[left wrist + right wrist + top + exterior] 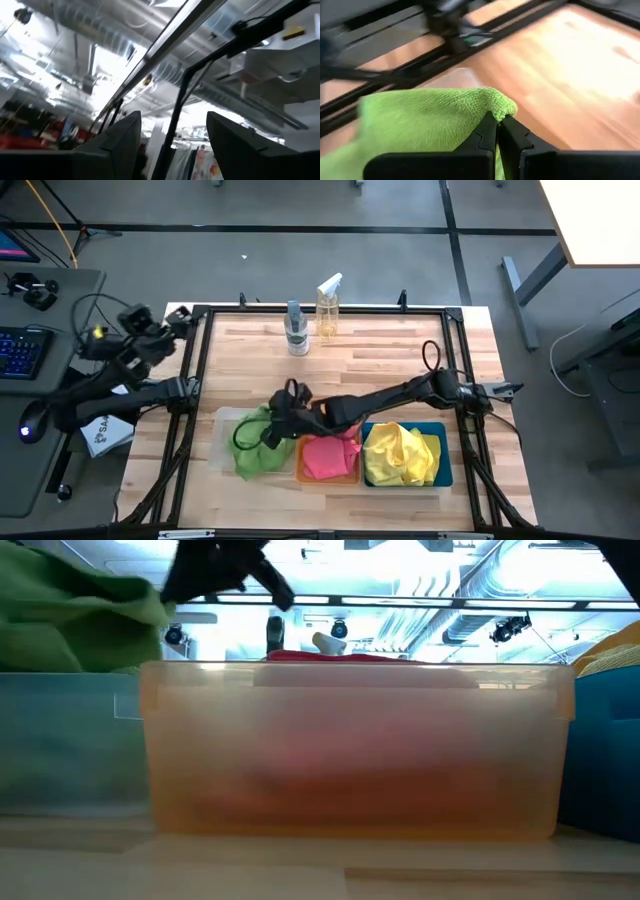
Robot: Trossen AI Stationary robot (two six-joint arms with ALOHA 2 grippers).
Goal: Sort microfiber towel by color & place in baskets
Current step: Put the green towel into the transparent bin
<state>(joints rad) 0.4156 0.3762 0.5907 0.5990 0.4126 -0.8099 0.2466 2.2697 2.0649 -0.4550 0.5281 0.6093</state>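
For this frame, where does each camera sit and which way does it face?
High: overhead, looking down; both arms, three bins.
Low: at tabletop height, facing the orange bin.
Left wrist: aimed at the ceiling past open fingers.
Right wrist: right gripper pinching the green towel.
Shared: green towel in the high, low and right wrist views.

- A bright green towel (pixel 430 117), plain and fine-looped, is pinched by the black right tool (pixel 498 131).
- A pink towel (pixel 328 455) is held in the orange basket (pixel 350 750).
- A yellow towel (pixel 398 452) is seen in the dark blue basket (pixel 444 452).
- The clear basket (pixel 222 442) is shown colourless.
- The surface (pixel 380 360) is striped in pale wood planks, framed in black.
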